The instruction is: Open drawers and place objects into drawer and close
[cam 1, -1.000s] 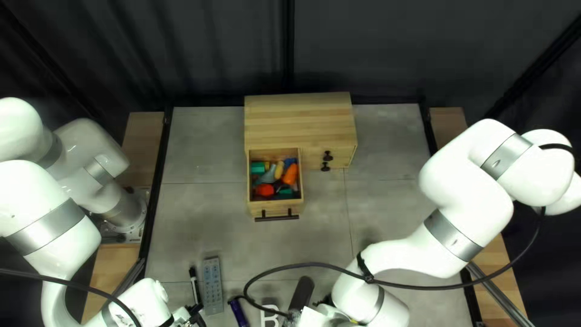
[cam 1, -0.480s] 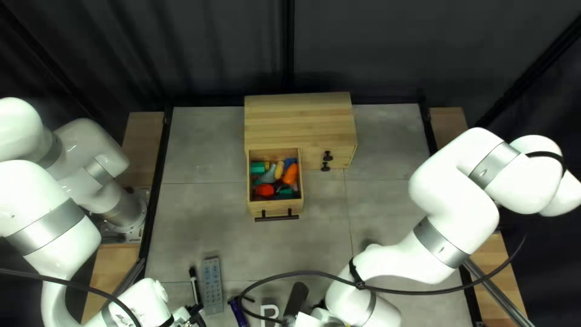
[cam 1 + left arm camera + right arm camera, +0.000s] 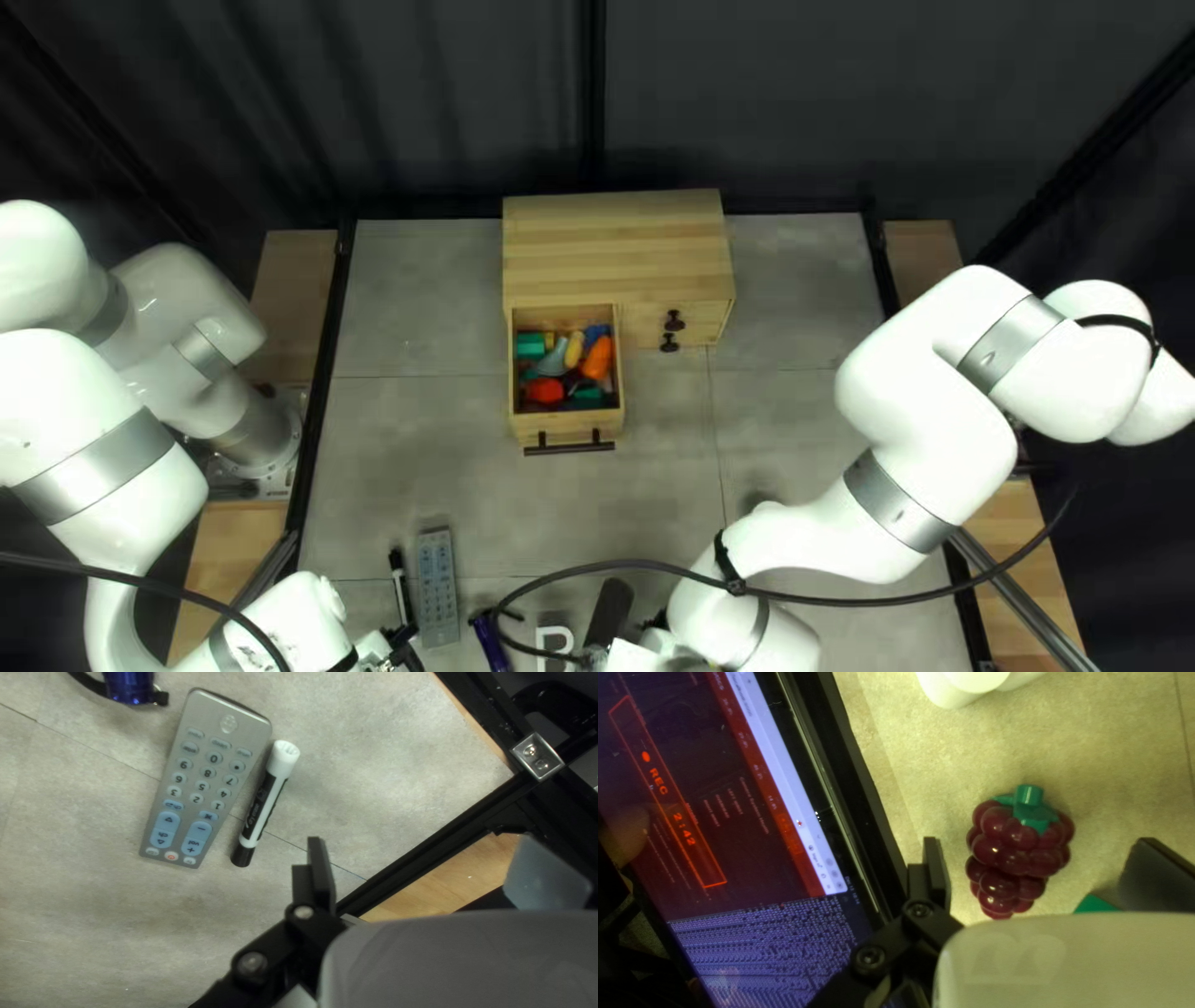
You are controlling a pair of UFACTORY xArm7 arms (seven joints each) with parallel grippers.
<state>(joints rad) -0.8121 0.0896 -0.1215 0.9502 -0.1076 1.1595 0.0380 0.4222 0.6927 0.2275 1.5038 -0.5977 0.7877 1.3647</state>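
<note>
Smooth white right arm shifted inward, jaws open over knobbly grapes.

Dark, folded curtain behind a grey tabletop edged with black rails.

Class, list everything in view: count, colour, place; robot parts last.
table: one, grey, before curtain
curtain: one, black, behind table
cabinet: one, wood, far side
drawer: one, wood, pulled open
handle: one, black, drawer front
items: several, mixed colours, in drawer
knobs: two, black, cabinet front
remote: one, grey, beside marker
marker: one, black-and-white, beside remote
cylinder: one, blue, beside remote
grapes: one, dark red, between fingers of right tool
green item: one, green, beside right tool
white item: one, white, beyond grapes
screen: one, red and blue, beside right tool
cables: two, black, along arms
arms: two, white, table's edges
tools: two, black, arm ends
</note>
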